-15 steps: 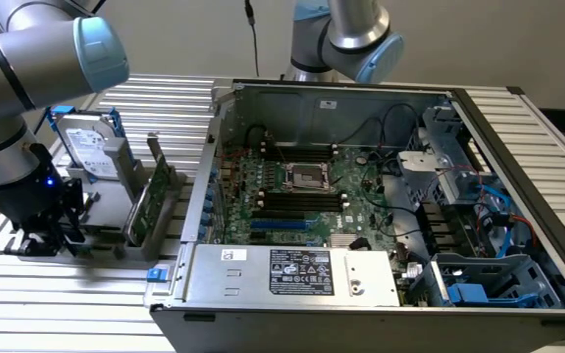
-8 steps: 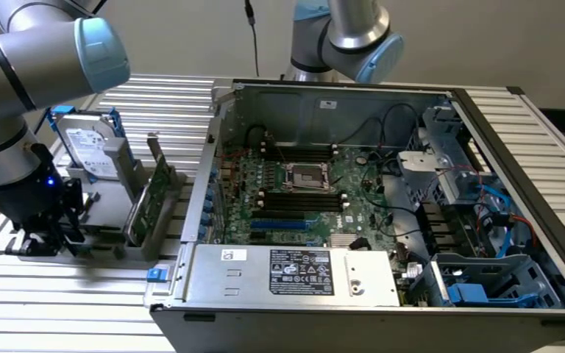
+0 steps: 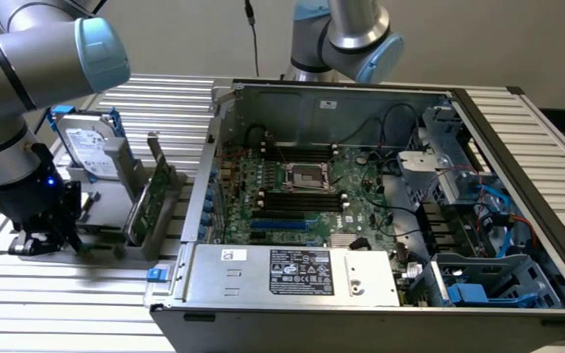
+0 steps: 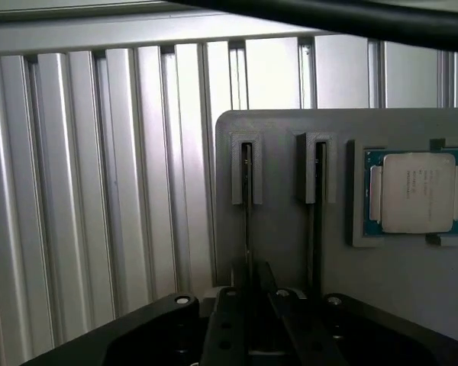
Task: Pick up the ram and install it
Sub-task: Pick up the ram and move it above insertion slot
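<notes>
Grey rack [image 4: 290, 252] holds the ram [image 4: 246, 217], gripper [image 3: 39, 237] down over it

Metal slats of the table [image 3: 67, 301] carry everything. At the exterior view's left, the gripper sits low at the rack. In the wrist view, the ram stands on edge in one of two narrow slots, showing as a thin dark line, and the gripper is lined up right over it. Whether it is clamped on the ram or loose I cannot tell. A second thin edge stands in the neighbouring slot, and a processor chip [image 4: 416, 191] lies flat in a pocket beside that. Toward the exterior view's right come the hard drive [image 3: 91, 151] with blue rails, the taller card [image 3: 155, 198] standing upright, then the open computer case [image 3: 518, 118] with its board [image 3: 302, 191] facing up.

Judging by its shape, the ram is light and stiff along its length. It is thin, though, so it would probably bend or crack if twisted or levered sideways in the slot. The best hold looks to be on the two flat faces near the middle of the top edge, squeezed gently and kept off the contact edge.
</notes>
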Robot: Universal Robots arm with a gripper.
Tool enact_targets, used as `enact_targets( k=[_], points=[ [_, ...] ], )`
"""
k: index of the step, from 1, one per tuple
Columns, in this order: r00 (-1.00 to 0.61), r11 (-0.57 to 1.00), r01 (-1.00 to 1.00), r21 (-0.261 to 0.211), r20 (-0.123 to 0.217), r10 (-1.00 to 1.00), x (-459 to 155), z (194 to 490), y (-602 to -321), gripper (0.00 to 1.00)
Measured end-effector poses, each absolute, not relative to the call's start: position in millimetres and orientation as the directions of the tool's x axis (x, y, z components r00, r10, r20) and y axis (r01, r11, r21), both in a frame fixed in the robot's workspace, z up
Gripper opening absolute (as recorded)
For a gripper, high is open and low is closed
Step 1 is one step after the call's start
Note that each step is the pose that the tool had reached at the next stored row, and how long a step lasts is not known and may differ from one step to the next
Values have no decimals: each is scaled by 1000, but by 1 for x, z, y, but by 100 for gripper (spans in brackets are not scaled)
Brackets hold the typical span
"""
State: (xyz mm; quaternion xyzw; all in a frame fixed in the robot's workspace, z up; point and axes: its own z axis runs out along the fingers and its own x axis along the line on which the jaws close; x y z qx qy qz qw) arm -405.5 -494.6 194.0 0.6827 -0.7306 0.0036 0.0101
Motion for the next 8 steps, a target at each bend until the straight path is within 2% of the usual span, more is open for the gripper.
enact_targets(
  k=[2,8],
  points=[
    [-68,68,-998,9,20,-998,-405,194,-495,14],
    [-68,68,-998,9,20,-998,-405,196,-495,14]
  ],
)
